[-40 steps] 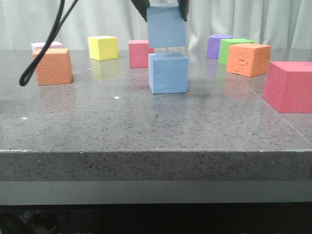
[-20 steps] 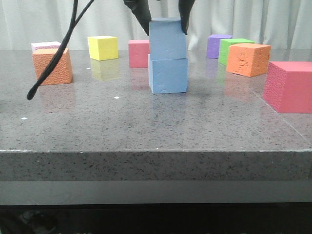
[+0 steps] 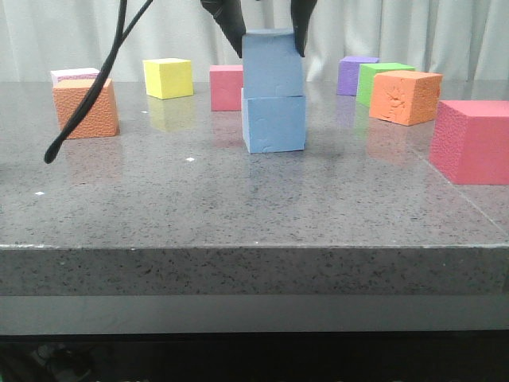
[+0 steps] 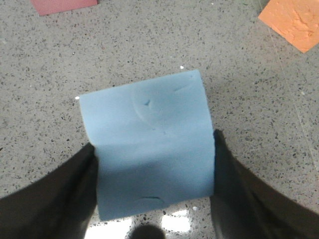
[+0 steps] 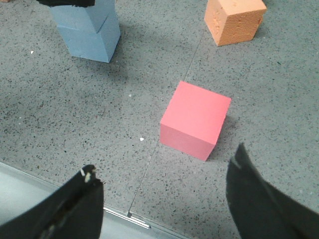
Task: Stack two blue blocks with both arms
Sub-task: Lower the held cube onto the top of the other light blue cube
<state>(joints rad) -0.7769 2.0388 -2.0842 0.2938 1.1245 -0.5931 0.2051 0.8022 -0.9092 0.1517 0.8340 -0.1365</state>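
Front view: upper blue block (image 3: 273,64) sits upright, square on lower blue block (image 3: 274,122).

From the front I see the upper block (image 3: 273,64) sitting squarely on the lower block (image 3: 274,123), mid-table (image 3: 238,207). The left gripper (image 3: 270,50) comes down from above, one finger touching each side of the upper block. Just behind the stack, slightly left, stands one cube (image 3: 227,87); further left at the back is another (image 3: 169,78). At the far left a nearer cube (image 3: 86,107) stands before a rear one (image 3: 75,76). To the right rear, three cubes (image 3: 382,79) cluster together. The nearest cube (image 3: 471,142) sits at the right edge, with the right gripper (image 5: 164,194) spread above it.
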